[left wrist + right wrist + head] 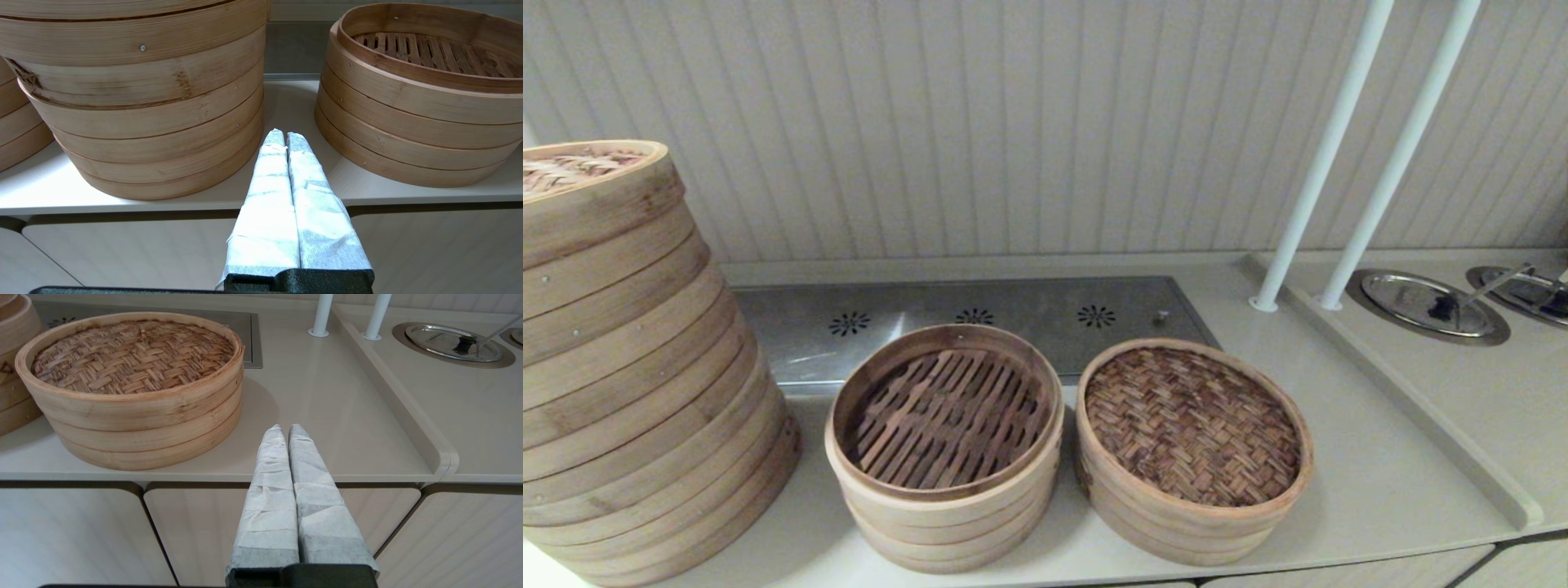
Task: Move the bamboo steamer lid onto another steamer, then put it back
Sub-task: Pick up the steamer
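The bamboo steamer lid (pixel 1192 425), with a pale rim and a reddish-brown herringbone top, rests on a low bamboo steamer (pixel 1176 535) at the counter's front right. The lid (pixel 130 355) hides that steamer's (pixel 143 447) floor. Neither gripper shows in the head view. My right gripper (pixel 288 430) is shut and empty, just off the counter's front edge and to the right of the lidded steamer. Also shut and empty, my left gripper (pixel 284 136) points at the gap between the wide tall steamer (pixel 143 122) and the open tiered steamer (pixel 408 122).
The open tiered steamer (pixel 943 416) with parallel brown slats stands in the middle. The wide many-tier steamer (pixel 629 367) fills the left. Behind them lies a steel panel (pixel 1013 314). Two white poles (pixel 1307 163) stand at the right, one on each side of a raised ledge (pixel 1421 408), with recessed metal lids past it.
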Robot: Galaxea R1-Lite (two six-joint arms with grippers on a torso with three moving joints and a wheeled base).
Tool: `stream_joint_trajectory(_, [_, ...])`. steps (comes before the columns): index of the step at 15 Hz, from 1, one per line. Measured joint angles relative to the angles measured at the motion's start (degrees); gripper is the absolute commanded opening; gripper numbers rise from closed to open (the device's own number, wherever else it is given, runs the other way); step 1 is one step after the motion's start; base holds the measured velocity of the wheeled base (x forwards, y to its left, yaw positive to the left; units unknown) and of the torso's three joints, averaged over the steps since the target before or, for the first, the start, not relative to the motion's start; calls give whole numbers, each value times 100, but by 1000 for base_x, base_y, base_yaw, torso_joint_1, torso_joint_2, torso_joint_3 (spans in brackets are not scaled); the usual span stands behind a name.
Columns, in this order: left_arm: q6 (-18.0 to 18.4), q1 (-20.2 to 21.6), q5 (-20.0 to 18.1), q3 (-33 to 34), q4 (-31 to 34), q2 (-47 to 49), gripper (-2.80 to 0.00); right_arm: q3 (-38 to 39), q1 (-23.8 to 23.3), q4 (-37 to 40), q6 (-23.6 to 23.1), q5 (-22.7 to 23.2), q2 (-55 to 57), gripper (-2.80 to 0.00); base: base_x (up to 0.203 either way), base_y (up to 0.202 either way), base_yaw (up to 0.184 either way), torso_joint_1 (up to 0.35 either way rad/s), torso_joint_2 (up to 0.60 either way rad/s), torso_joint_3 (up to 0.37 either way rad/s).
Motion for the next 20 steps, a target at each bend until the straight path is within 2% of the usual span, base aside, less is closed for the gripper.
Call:
stream_joint_trajectory(3, [4, 2, 2, 0, 0, 0, -280, -216, 6, 206, 19, -18, -1, -280, 0, 0, 0, 0, 0, 0])
stream_joint_trajectory(6, [1, 2, 2, 0, 0, 0, -280, -1157, 6, 684, 22, -21, 318, -280, 0, 0, 0, 0, 0, 0])
stream_joint_trajectory(8, [0, 2, 2, 0, 0, 0, -280, -1840, 17, 829, 59, -5, 981, -280, 0, 0, 0, 0, 0, 0])
stream_joint_trajectory(13, [1, 0, 3, 0, 0, 0, -280, -3960, 191, 931, 387, 79, 3802, -280, 0, 0, 0, 0, 0, 0])
stream_joint_trajectory(17, [5, 0, 2, 0, 1, 0, -280, -5659, 506, 975, 617, 116, 6332, -280, 0, 0, 0, 0, 0, 0])
stream_joint_trajectory(20, [2, 2, 2, 0, 0, 0, -280, -6827, 959, 1202, 681, 69, 7848, -280, 0, 0, 0, 0, 0, 0])
